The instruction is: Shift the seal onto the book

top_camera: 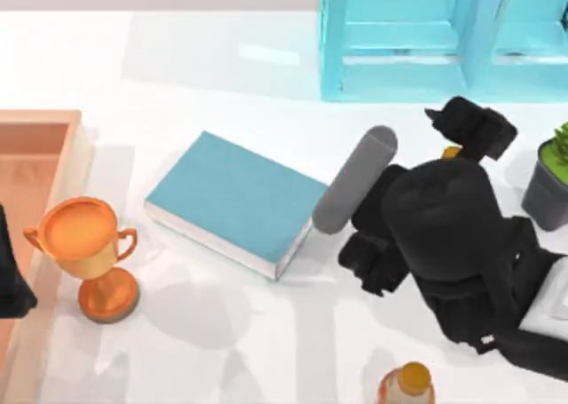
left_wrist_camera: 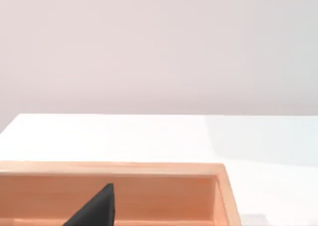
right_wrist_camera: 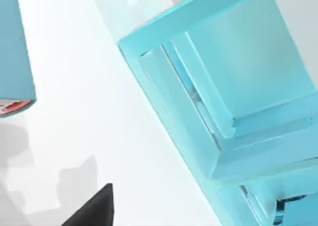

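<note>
Right gripper (top_camera: 463,129) is positioned at the right of the tabletop (top_camera: 266,333), between the book (top_camera: 235,200) and a potted plant (top_camera: 550,182), in front of a light-blue shelf frame (top_camera: 399,40). An orange object, apparently a bottle cap (top_camera: 453,153), sits at the gripper; whether the gripper is clamping it cannot be determined. The book lies flat at centre. Left arm (top_camera: 13,289) rests at the left edge over a wooden tray (top_camera: 35,155), beside a copper trophy (top_camera: 89,253).
</note>
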You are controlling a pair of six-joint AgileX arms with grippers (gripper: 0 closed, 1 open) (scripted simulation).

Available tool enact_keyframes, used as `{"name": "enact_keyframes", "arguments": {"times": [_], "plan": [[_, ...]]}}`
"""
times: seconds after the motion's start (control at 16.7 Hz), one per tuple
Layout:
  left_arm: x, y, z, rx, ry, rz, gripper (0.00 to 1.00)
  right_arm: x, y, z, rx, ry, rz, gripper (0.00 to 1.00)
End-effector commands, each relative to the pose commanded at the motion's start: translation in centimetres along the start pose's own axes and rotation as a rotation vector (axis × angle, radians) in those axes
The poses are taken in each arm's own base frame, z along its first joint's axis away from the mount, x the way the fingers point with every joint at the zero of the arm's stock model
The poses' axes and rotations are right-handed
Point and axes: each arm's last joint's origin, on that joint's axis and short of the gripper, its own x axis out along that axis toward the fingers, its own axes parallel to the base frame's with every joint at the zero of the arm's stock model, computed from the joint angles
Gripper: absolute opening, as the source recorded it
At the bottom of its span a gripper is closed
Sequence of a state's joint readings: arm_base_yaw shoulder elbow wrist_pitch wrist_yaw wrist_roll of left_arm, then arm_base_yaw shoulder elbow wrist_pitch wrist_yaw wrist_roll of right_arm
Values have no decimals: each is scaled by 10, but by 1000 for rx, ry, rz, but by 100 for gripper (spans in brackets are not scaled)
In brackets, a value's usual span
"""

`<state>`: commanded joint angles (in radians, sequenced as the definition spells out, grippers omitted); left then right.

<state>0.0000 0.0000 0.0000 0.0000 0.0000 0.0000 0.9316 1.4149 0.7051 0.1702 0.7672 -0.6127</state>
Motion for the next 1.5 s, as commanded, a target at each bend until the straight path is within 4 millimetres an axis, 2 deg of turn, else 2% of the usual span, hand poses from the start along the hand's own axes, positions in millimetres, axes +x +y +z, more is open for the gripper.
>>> {"name": "enact_keyframes", "arguments": {"times": [0.18,0.3,0.36,0.48,0.66,0.9,1.02,1.5], "plan": [[0,0,0,0,0,0,100,-16,-61,-50,310,-28,-73,100],[0,0,0,0,0,0,100,-37,-86,-88,506,-74,-136,100],[0,0,0,0,0,0,100,-49,-91,-108,590,-101,-162,100],[0,0,0,0,0,0,100,-68,-89,-143,724,-152,-200,100],[0,0,0,0,0,0,100,-85,-79,-178,862,-247,-263,100],[0,0,0,0,0,0,100,-85,-58,-208,974,-301,-292,100],[0,0,0,0,0,0,100,-82,-50,-217,1010,-295,-280,100],[0,1,5,5,27,4,100,-81,-48,-218,1017,-292,-277,100]]}}
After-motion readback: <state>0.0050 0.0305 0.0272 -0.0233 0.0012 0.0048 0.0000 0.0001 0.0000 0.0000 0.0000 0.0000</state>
